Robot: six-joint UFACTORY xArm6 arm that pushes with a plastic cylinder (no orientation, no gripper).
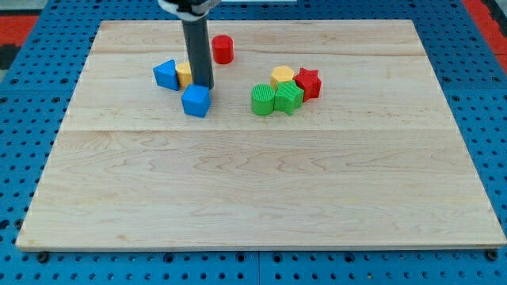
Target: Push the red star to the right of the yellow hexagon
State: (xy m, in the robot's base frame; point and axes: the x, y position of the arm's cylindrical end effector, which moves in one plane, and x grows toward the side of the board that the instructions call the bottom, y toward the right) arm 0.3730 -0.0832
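The red star (309,82) lies right of centre near the view's top, touching the right side of the yellow hexagon (282,76). Two green blocks, a round one (263,100) and a ridged one (289,98), sit just below the hexagon. My tip (204,85) is far to the left of this cluster, just above a blue cube (196,100) and right beside a yellow block (184,74) that the rod partly hides.
A blue triangular block (165,74) lies left of the yellow block. A red cylinder (223,49) stands above and right of my tip. The wooden board (253,198) rests on a blue pegboard surface.
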